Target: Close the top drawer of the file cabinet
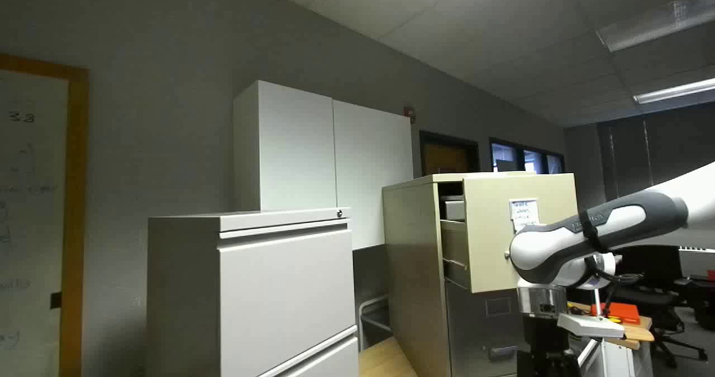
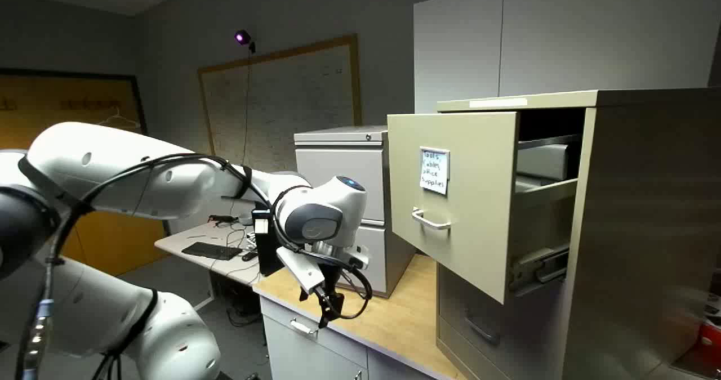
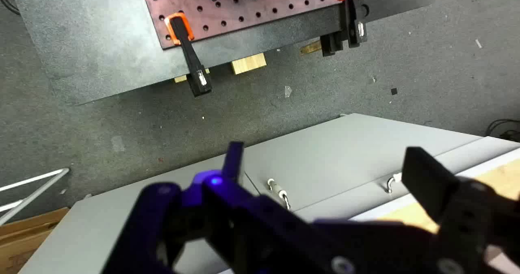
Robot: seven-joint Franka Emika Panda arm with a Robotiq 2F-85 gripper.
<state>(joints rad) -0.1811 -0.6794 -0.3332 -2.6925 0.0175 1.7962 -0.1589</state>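
Observation:
The top drawer [image 1: 486, 237] of the beige file cabinet [image 1: 413, 271] is pulled out in both exterior views. Its flat front [image 2: 479, 166] bears a handwritten label [image 2: 434, 170] and a metal handle [image 2: 431, 220]. A grey box [image 2: 542, 162] sits inside the drawer. The cabinet's dark side [image 2: 648, 217] is at the right in an exterior view. My gripper [image 2: 324, 311] points down, over the counter's front edge and apart from the drawer front. In the wrist view the gripper [image 3: 330, 170] has its fingers wide apart with nothing between them. The drawer is out of view there.
A pale grey cabinet [image 1: 287, 299] stands beside the file cabinet on a wooden counter [image 2: 417, 290]. White cupboards [image 1: 296, 148] hang behind. Below are grey counter doors [image 3: 325, 156] with protruding handles. A table with a pegboard [image 3: 243, 18] and clamps stands opposite.

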